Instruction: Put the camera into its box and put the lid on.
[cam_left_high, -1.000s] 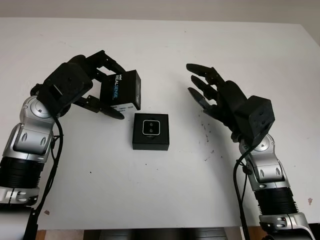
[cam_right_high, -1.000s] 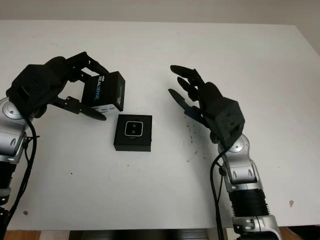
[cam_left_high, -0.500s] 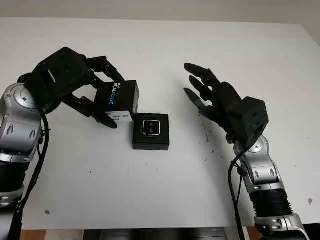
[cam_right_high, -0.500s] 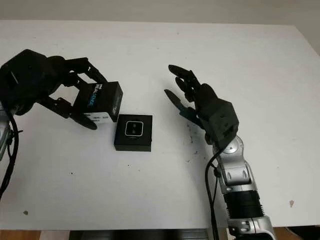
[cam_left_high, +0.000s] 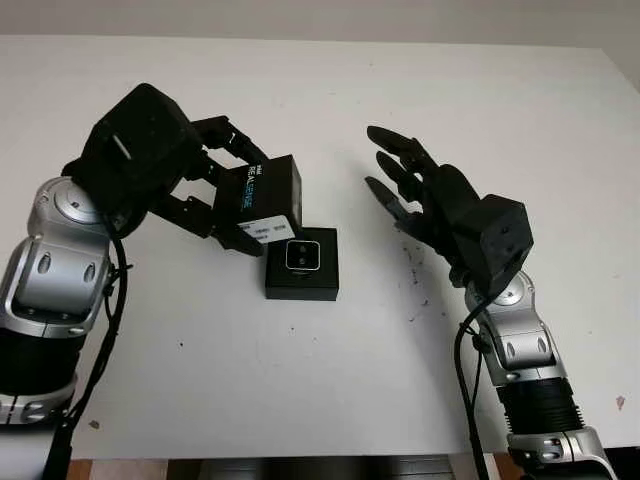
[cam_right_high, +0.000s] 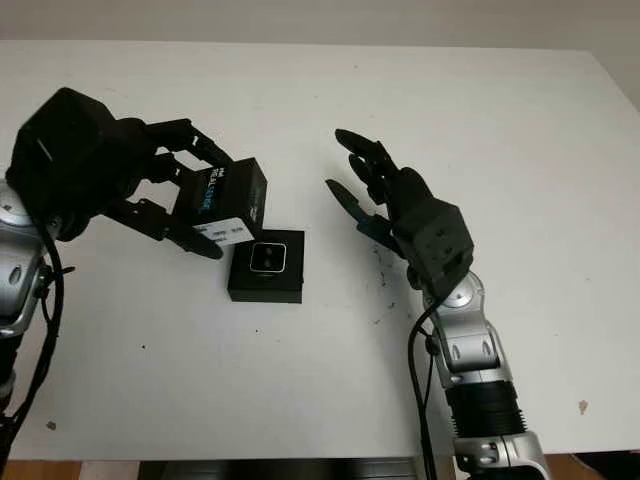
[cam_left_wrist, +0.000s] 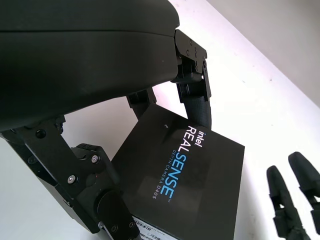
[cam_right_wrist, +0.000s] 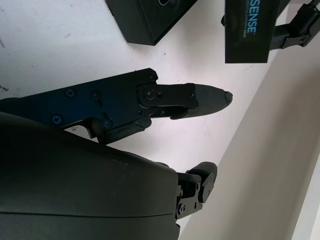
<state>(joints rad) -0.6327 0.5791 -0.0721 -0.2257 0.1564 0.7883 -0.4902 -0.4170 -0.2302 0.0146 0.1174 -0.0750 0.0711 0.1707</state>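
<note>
The open black box (cam_left_high: 301, 264) sits mid-table with the silver-faced camera (cam_left_high: 301, 256) lying inside it. My left hand (cam_left_high: 215, 190) is shut on the black RealSense lid (cam_left_high: 263, 198), holding it tilted just above and to the left of the box, its lower corner over the box's far-left corner. In the left wrist view the lid (cam_left_wrist: 187, 185) is pinched between fingers (cam_left_wrist: 196, 95). My right hand (cam_left_high: 415, 195) hovers open to the right of the box, holding nothing.
The white table (cam_left_high: 320, 380) stretches around the box; its front edge runs along the bottom of the head views. A few dark specks (cam_left_high: 413, 272) mark the surface right of the box.
My left hand has carried the lid rightward and slightly up, from left of the box to overlapping its left edge. The right hand has barely shifted.
</note>
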